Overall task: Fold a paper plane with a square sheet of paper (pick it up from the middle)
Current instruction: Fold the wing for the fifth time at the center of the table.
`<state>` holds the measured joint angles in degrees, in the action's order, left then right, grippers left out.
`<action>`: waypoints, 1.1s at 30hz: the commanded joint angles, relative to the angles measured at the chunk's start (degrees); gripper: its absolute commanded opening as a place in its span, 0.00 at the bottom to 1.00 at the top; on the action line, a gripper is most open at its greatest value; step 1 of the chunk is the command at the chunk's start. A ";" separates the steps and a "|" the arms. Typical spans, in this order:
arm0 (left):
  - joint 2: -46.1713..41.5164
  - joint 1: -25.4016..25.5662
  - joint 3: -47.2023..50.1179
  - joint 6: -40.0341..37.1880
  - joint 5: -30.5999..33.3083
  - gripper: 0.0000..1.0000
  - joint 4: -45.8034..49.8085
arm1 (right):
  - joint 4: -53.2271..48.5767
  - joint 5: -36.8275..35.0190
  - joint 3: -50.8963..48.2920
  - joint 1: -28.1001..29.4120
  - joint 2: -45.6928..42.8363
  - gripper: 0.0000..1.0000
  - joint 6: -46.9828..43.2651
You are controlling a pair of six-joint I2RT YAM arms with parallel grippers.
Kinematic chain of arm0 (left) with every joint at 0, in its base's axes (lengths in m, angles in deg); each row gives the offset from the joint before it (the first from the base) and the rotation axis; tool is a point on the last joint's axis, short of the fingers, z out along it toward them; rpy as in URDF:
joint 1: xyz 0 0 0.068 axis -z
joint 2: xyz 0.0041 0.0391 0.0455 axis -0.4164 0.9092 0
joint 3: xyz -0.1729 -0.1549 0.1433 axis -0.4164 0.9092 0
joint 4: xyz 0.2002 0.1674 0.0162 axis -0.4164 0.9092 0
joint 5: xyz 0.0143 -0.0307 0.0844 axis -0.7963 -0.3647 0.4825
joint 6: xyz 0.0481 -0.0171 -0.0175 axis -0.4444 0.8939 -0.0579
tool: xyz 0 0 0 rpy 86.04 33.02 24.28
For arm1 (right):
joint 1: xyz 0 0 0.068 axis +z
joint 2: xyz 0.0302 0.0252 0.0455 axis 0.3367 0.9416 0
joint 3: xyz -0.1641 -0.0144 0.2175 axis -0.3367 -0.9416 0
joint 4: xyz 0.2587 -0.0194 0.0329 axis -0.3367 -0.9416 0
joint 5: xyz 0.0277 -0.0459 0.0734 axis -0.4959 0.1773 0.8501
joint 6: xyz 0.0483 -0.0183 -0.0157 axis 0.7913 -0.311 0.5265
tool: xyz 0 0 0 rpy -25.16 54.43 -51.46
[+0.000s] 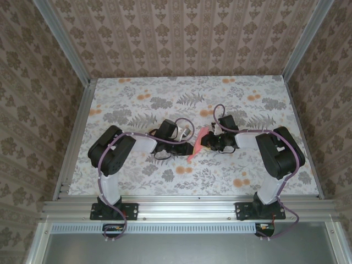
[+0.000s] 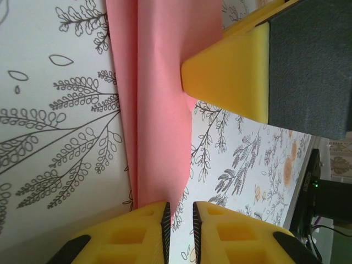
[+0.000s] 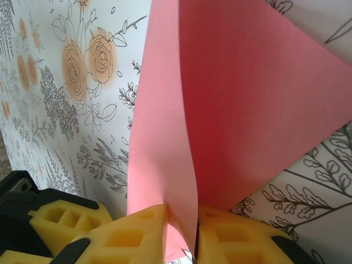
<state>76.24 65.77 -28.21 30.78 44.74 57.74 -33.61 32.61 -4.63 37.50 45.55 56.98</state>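
A: Paper plane, where?
B: Pink-red folded paper plane is mid-table over the white floral-print tabletop, right between the two arm tips. Can't tell if it's lifted clear of the surface.
A: Left gripper?
B: Left gripper has its yellow foam fingers nearly together. The paper edge runs down into the slit, but it's not pinching the paper.
A: Right gripper?
B: Right gripper has the same narrow gap. A fold of the pink sheet drops between its yellow pads, not clamped on the paper.
A: Are the grippers touching each other?
B: Close. The right gripper's yellow fingertip presses on the paper just beside the left gripper.
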 commanded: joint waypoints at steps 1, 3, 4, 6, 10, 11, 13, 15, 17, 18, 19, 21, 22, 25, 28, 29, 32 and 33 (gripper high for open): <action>1.26 0.62 -1.55 0.31 0.82 0.21 0.29 | -3.19 -2.20 0.27 -0.29 2.01 0.21 -1.25; 1.18 0.96 -1.93 -0.28 1.73 0.21 1.54 | -3.28 -2.33 0.27 -0.28 1.99 0.21 -1.25; 1.16 1.10 -2.10 -0.59 2.02 0.21 2.06 | -3.35 -2.42 0.27 -0.28 1.99 0.21 -1.25; 1.03 1.49 -2.47 -1.18 2.61 0.20 3.13 | -3.56 -2.55 0.27 -0.28 2.04 0.21 -1.30; 0.75 2.10 -3.26 -2.30 4.23 0.17 5.93 | -3.77 -2.70 0.27 -0.30 2.08 0.21 -1.40; 0.70 2.24 -3.32 -2.48 4.25 0.17 6.39 | -3.75 -2.66 0.29 -0.33 2.06 0.21 -1.43; 0.57 2.51 -3.75 -2.70 6.71 0.15 7.52 | -3.80 -2.57 0.27 -0.27 1.86 0.22 -1.51; 0.31 2.77 -4.04 -2.70 7.52 0.14 8.36 | -3.74 -2.33 0.35 -0.25 1.59 0.22 -1.46; 0.13 2.95 -4.23 -2.88 8.12 0.14 9.04 | -3.71 -2.22 0.52 -0.25 1.32 0.23 -1.51; 0.13 3.02 -4.27 -2.80 8.25 0.14 9.10 | -3.76 -2.18 0.62 -0.31 1.29 0.23 -1.52; 0.08 3.02 -4.28 -2.72 8.26 0.14 9.17 | -3.81 -2.11 0.70 -0.33 1.29 0.23 -1.56; 0.04 3.16 -4.58 -2.50 8.59 0.13 9.24 | -3.76 -2.00 0.71 -0.30 1.23 0.23 -1.67; 0.04 3.21 -4.69 -2.23 8.77 0.13 9.23 | -3.70 -1.89 0.71 -0.26 1.30 0.23 -1.69; -0.38 3.22 -4.78 -1.22 9.69 0.13 9.02 | -3.47 -1.73 0.45 -0.31 1.21 0.24 -1.93; -0.75 3.29 -4.67 0.19 11.08 0.13 9.04 | -3.30 -1.61 0.27 -0.25 1.06 0.25 -2.21; -0.84 3.38 -4.59 0.73 11.41 0.13 8.80 | -3.29 -1.64 0.27 -0.30 1.09 0.25 -2.30; -0.84 3.48 -4.22 2.19 12.01 0.14 7.90 | -2.74 -1.56 0.10 -0.27 1.03 0.25 -2.52; -0.77 3.52 -4.32 2.40 12.20 0.14 7.94 | -2.54 -1.49 0.07 -0.26 1.03 0.25 -2.65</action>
<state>76.24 68.94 -32.01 31.46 53.59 65.19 -34.00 33.22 -4.32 37.50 45.55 56.22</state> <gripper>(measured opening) 0.136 0.252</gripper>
